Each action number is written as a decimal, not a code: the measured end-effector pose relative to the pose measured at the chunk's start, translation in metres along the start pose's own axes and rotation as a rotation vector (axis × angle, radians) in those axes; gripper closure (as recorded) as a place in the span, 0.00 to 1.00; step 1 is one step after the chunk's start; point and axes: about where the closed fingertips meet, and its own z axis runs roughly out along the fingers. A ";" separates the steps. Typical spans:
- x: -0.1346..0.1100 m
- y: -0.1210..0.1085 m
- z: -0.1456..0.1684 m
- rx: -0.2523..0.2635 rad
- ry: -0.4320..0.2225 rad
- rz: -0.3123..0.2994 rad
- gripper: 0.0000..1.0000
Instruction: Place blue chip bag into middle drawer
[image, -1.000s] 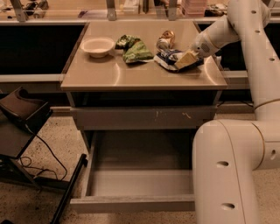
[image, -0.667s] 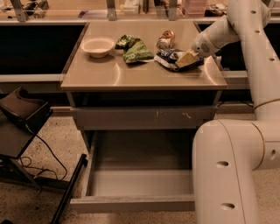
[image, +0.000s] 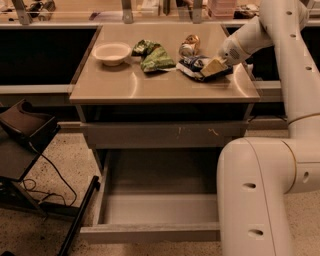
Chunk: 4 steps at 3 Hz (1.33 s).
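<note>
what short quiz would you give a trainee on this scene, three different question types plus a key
1. True or false: the blue chip bag lies on the tabletop, not in the open middle drawer.
2. Which is nearest the gripper? A bowl, B green chip bag, C blue chip bag
3. Fill in: in the camera view, the gripper is at that bag's ____ end.
Key: 1 true; 2 C; 3 right
</note>
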 end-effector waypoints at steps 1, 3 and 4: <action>-0.021 0.022 -0.028 -0.025 0.019 -0.033 1.00; -0.048 0.072 -0.166 0.073 -0.041 -0.077 1.00; -0.034 0.121 -0.199 0.024 -0.076 -0.084 1.00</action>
